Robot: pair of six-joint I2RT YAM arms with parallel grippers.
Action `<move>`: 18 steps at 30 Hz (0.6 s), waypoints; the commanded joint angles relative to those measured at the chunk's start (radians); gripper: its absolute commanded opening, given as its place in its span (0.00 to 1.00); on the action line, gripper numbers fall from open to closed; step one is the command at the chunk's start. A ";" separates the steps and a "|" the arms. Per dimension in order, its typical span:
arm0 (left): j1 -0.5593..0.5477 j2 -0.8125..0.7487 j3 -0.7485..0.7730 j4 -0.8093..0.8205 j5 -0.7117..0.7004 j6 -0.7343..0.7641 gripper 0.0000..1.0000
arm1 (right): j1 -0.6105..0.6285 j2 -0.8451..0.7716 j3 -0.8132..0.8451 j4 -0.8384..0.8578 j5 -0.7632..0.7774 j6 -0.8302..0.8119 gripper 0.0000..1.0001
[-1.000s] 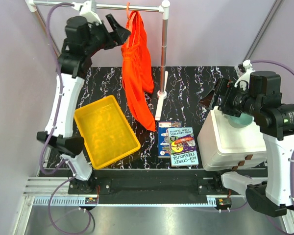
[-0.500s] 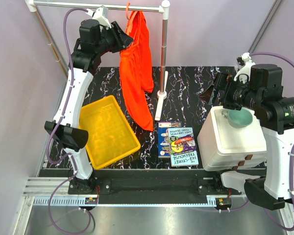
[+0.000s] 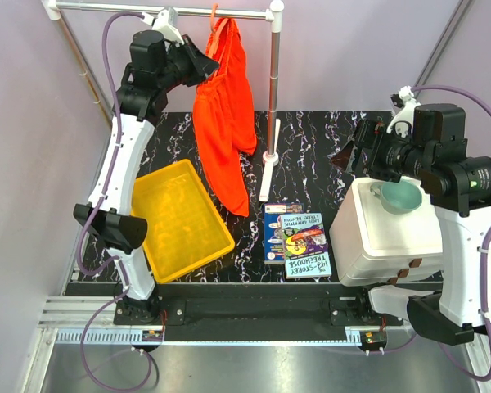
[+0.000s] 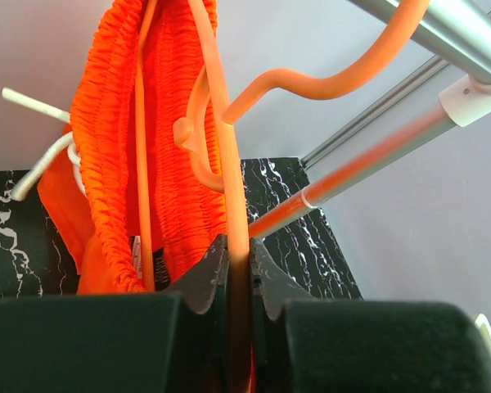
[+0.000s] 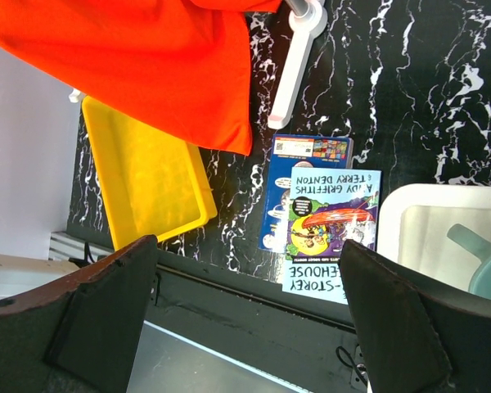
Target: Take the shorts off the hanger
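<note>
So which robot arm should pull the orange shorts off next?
Probably the right. The left gripper is shut on the hanger, steadying it at the rail. The right gripper is open and empty, with the shorts in its camera's view.

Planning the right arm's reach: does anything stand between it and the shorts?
Likely yes: the rack's upright post stands just right of the shorts, between them and the open right gripper in the top view. Nothing else visible does.

Orange-red shorts (image 3: 225, 123), orange hanger (image 4: 236, 213), yellow tray (image 3: 180, 221), black tabletop (image 3: 327, 139) (white veining)
</note>
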 commanded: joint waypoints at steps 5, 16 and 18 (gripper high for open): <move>0.017 -0.106 0.081 0.043 0.036 -0.084 0.00 | 0.004 0.012 0.008 -0.001 -0.077 -0.003 1.00; 0.046 -0.149 0.072 0.066 0.142 -0.205 0.00 | 0.004 0.019 -0.005 0.013 -0.135 0.020 1.00; 0.054 -0.181 0.033 0.063 0.151 -0.205 0.00 | 0.004 0.020 -0.012 0.015 -0.140 0.025 1.00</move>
